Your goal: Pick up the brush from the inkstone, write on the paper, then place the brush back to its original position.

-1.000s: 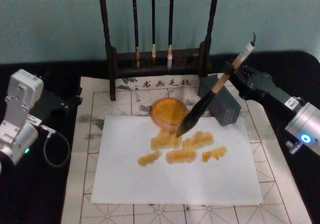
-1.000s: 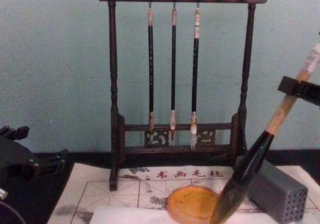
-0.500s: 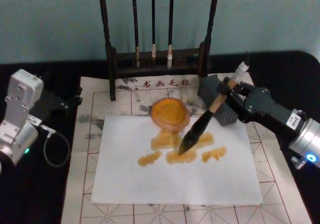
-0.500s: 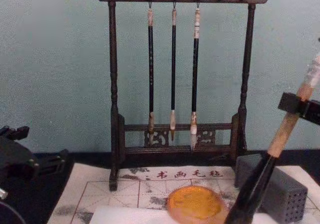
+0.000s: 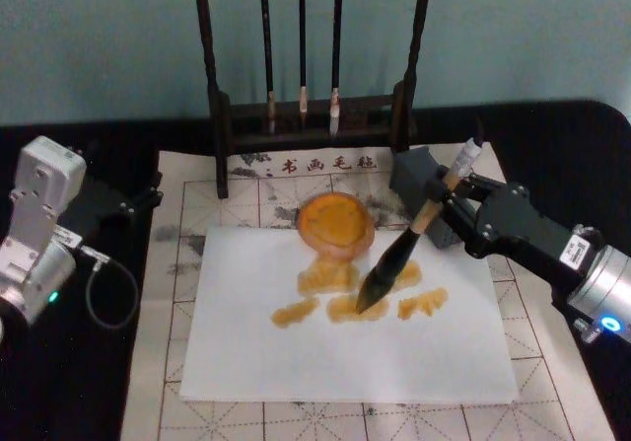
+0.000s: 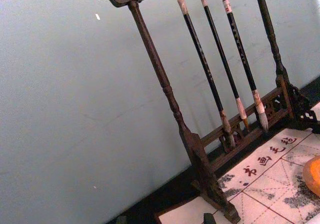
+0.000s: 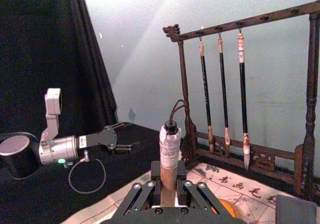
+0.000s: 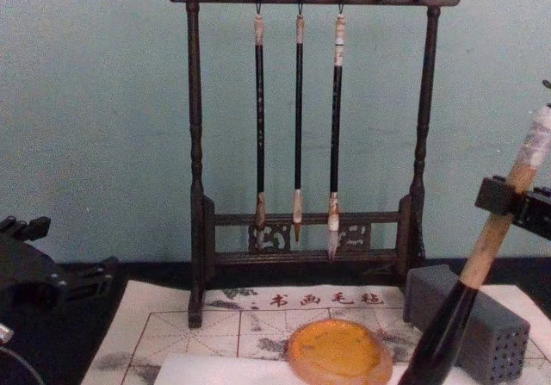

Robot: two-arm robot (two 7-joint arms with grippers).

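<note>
While the right tool [image 5: 446, 192] is clamped shut on the tan upper handle of the brush [image 5: 396, 258], the brush slants down from it toward the robot's left. Its white end sticks up above the fingers and its dark tuft presses on the paper [image 5: 296, 362] among amber strokes [image 5: 296, 311], just on the robot's side of the inkstone [image 5: 335, 222]. A grey holed block [image 5: 409, 177] sits right beside the tool. The left tool [image 5: 138, 202] is held still above the black tabletop [image 5: 89, 392], well apart.
</note>
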